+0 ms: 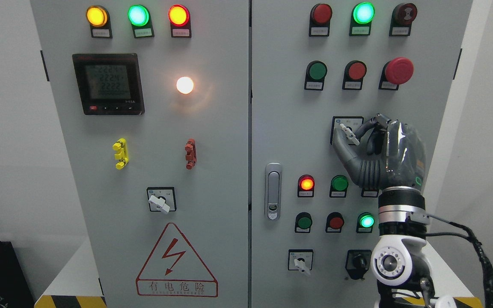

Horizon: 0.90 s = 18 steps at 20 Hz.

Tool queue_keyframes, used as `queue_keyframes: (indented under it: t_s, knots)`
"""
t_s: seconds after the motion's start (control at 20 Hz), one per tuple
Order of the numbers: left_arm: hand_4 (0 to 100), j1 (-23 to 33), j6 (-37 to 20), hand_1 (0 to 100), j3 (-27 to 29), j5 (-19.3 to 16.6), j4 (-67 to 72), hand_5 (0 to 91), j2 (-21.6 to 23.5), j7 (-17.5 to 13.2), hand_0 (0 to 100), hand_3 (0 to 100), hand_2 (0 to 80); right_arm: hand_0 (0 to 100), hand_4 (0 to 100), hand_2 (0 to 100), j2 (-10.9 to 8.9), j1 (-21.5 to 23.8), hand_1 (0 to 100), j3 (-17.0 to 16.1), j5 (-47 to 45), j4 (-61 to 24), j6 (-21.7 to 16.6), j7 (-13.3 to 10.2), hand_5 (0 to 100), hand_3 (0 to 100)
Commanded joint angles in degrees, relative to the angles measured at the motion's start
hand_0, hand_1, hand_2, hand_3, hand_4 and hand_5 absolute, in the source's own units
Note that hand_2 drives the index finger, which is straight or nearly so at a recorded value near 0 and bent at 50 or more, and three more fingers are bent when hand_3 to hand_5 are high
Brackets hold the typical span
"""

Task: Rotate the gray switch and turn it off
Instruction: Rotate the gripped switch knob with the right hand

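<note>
One hand (360,137), my right, pinches the switch (348,131) lever, which points to 4 o'clock; I fear the fingers slipping off mid-turn.

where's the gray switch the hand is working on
In the head view, the gray switch sits mid-height on the right cabinet door, below the red push button, with the right hand gripping it.

The gray switch (348,133) sits on the right cabinet door, below the red buttons. Its pale handle slants toward the lower right.
</note>
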Motion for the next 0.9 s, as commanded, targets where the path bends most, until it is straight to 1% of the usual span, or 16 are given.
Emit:
queue_keyframes:
  t_s: [0.0, 0.35, 0.85]
  knots:
    - [0, -0.53, -0.01, 39, 0.44, 1.14, -1.40, 0.0, -0.02, 0.05, 12, 0, 0.0, 28, 99, 69, 0.00, 0.08, 45, 0.09, 0.00, 0.01, 0.02, 0.01, 100, 100]
    - [0, -0.53, -0.01, 39, 0.44, 1.14, -1.40, 0.0, -0.02, 0.05, 12, 0, 0.0, 34, 100, 70, 0.00, 0.08, 44, 0.09, 0.00, 0.01, 0.02, 0.01, 100, 100]
    - [0, -0.53, -0.01, 39, 0.44, 1.14, -1.40, 0.0, -0.02, 0.05, 12, 0, 0.0, 38, 100, 71, 0.00, 0.00, 43, 0.18, -0.09, 0.01, 0.02, 0.01, 100, 100]
